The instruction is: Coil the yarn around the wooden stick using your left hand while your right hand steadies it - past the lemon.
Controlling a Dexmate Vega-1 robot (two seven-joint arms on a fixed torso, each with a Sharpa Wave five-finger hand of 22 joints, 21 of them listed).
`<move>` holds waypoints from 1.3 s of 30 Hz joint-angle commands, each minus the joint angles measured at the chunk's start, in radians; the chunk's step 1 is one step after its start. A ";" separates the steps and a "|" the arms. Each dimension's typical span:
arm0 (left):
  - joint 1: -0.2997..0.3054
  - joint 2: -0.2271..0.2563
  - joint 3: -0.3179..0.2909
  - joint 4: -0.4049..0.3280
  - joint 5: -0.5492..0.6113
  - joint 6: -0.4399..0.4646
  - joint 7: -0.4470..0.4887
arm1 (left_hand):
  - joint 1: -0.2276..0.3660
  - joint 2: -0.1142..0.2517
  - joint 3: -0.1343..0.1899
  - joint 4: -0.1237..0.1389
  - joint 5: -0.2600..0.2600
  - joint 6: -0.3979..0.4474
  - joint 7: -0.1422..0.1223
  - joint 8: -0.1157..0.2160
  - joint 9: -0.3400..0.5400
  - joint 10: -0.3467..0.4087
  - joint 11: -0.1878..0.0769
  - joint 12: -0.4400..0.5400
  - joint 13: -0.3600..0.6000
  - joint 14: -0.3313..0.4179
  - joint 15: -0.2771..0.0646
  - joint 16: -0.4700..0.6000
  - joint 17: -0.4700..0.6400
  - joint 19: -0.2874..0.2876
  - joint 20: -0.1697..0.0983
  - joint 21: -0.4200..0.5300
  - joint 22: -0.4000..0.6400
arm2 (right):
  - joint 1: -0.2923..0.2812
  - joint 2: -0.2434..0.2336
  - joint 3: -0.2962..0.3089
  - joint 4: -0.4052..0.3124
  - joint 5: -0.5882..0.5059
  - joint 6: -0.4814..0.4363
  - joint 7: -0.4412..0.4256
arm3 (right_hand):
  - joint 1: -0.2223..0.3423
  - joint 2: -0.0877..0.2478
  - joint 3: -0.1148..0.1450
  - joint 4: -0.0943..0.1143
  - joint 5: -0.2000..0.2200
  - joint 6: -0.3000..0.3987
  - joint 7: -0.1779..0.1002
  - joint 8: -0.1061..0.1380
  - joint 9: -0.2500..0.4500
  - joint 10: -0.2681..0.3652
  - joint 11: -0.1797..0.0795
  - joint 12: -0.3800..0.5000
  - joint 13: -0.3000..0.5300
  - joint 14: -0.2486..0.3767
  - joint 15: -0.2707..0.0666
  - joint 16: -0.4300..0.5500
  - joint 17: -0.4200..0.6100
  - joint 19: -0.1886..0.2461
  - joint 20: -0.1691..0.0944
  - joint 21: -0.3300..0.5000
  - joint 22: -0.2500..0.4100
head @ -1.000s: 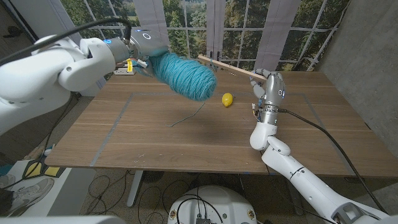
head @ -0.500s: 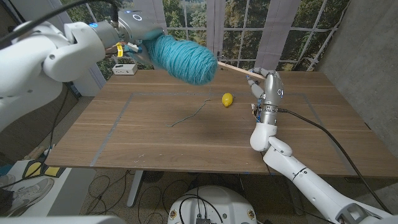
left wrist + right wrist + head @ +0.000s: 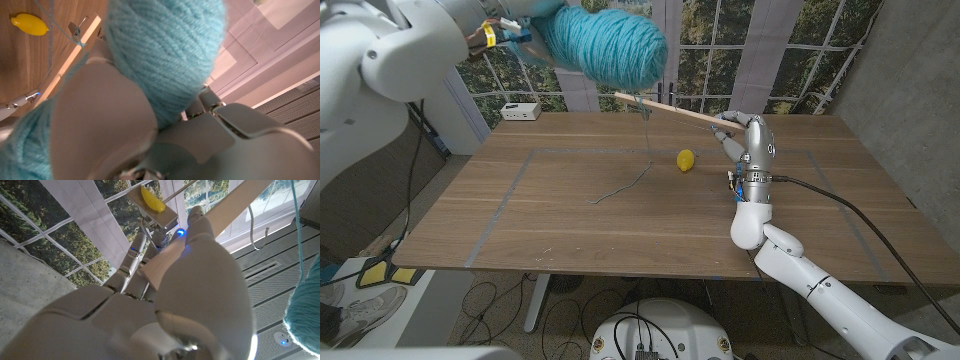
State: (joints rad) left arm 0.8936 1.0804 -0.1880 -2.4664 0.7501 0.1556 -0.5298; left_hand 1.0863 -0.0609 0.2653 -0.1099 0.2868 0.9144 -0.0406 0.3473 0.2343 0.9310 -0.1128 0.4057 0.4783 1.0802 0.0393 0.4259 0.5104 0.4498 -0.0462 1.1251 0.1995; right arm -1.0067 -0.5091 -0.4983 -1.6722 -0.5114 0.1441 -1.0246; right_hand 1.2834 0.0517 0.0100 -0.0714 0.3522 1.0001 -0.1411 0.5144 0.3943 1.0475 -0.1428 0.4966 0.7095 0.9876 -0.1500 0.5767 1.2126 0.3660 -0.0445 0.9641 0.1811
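Teal yarn (image 3: 603,42) sits gripped in our left hand (image 3: 515,22), high above the lemon (image 3: 686,159); a strand drops past the stick (image 3: 670,108) to the table (image 3: 520,220). Our right hand (image 3: 748,140) clasps the stick beyond the lemon. We are mid-coil; next we circle the stick. The ball has risen since a second ago.
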 commanded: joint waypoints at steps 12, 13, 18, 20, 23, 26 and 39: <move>-0.247 0.103 0.225 0.101 -0.016 0.221 -0.014 | 0.200 0.210 -0.001 0.005 0.008 0.055 -0.002 0.002 0.005 0.054 -0.044 0.001 0.009 0.244 -0.270 -0.004 0.120 -0.013 -0.125 0.014 0.000 | -0.064 -0.120 0.029 -0.161 0.121 0.216 0.307 | 0.087 0.094 -0.007 0.003 0.009 -0.002 -0.007 0.000 0.010 0.000 -0.002 -0.005 0.002 -0.015 -0.080 -0.009 -0.001 -0.011 -0.143 -0.002 0.001; -0.243 0.109 0.229 0.105 -0.007 0.229 -0.006 | 0.200 0.210 -0.002 0.005 0.008 0.055 -0.002 0.002 0.005 0.054 -0.045 0.000 0.009 0.244 -0.270 -0.004 0.121 -0.013 -0.125 0.014 0.000 | -0.067 -0.121 0.033 -0.165 0.136 0.231 0.320 | 0.087 0.094 -0.007 0.003 0.009 -0.002 -0.006 0.000 0.011 -0.001 -0.003 -0.005 0.003 -0.015 -0.080 -0.009 -0.001 -0.012 -0.143 -0.002 0.001; -0.234 0.133 0.240 0.121 -0.006 0.267 0.004 | 0.200 0.210 -0.002 0.005 0.008 0.056 -0.002 0.002 0.005 0.057 -0.045 -0.001 0.008 0.244 -0.270 -0.005 0.122 -0.014 -0.125 0.016 -0.001 | -0.075 -0.116 0.058 -0.168 0.202 0.306 0.379 | 0.088 0.096 -0.008 0.004 0.010 -0.002 -0.007 0.001 0.015 -0.001 -0.003 -0.006 0.003 -0.017 -0.080 -0.012 -0.001 -0.013 -0.145 -0.003 0.001; -0.237 0.154 0.267 0.123 0.029 0.290 -0.002 | 0.200 0.210 -0.002 0.005 0.009 0.056 -0.002 0.001 0.005 0.056 -0.045 -0.001 0.008 0.245 -0.270 -0.005 0.122 -0.014 -0.125 0.016 -0.001 | -0.076 -0.111 0.067 -0.165 0.236 0.339 0.406 | 0.089 0.096 -0.008 0.004 0.010 -0.003 -0.008 0.000 0.016 0.001 -0.003 -0.007 0.002 -0.017 -0.081 -0.013 -0.001 -0.013 -0.146 -0.003 0.001; -0.211 0.160 0.254 0.133 0.000 0.292 0.008 | 0.201 0.210 -0.002 0.005 0.009 0.056 -0.002 0.001 0.006 0.056 -0.045 -0.002 0.009 0.245 -0.270 -0.006 0.123 -0.015 -0.125 0.017 -0.002 | -0.076 -0.104 0.080 -0.163 0.288 0.373 0.455 | 0.091 0.097 -0.008 0.004 0.010 -0.003 -0.007 0.000 0.018 0.000 -0.003 -0.006 0.004 -0.016 -0.081 -0.013 -0.001 -0.014 -0.146 -0.004 0.000; -0.178 0.174 0.249 0.138 -0.012 0.295 0.023 | 0.201 0.210 -0.002 0.005 0.010 0.058 0.000 0.001 0.006 0.057 -0.046 -0.002 0.010 0.245 -0.270 -0.006 0.123 -0.016 -0.124 0.018 -0.002 | -0.073 -0.096 0.092 -0.157 0.344 0.394 0.507 | 0.092 0.098 -0.008 0.004 0.011 -0.002 -0.006 0.000 0.017 0.002 0.000 -0.007 0.002 -0.015 -0.081 -0.014 -0.001 -0.014 -0.146 -0.004 0.000; 0.052 0.211 0.120 0.159 -0.055 0.310 0.095 | 0.201 0.210 -0.003 0.005 0.011 0.057 -0.002 -0.002 0.006 0.057 -0.045 -0.004 0.012 0.247 -0.270 -0.008 0.126 -0.018 -0.124 0.021 -0.003 | -0.048 -0.048 0.125 -0.129 0.513 0.404 0.667 | 0.097 0.099 -0.009 0.005 0.012 -0.002 0.000 -0.004 0.018 0.002 0.004 -0.007 0.007 -0.013 -0.081 -0.015 -0.001 -0.016 -0.141 -0.005 0.000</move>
State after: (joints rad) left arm 0.7513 1.2553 0.0342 -2.3327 0.7229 0.4451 -0.4859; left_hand 1.0863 -0.0609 0.2589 -0.1080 0.2892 0.9186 -0.0395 0.3443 0.2348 0.9348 -0.1092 0.3986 0.4858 1.0805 0.0394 0.4163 0.5195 0.4354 -0.0427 1.1394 0.1935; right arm -1.0722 -0.5898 -0.4016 -1.8166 -0.1575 0.5160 -0.5180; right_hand 1.2927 0.0609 0.0013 -0.0719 0.3600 0.9943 -0.1467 0.5093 0.4108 1.0423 -0.1413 0.4824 0.7114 0.9747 -0.1448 0.5613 1.2070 0.3517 -0.0410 0.9641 0.1815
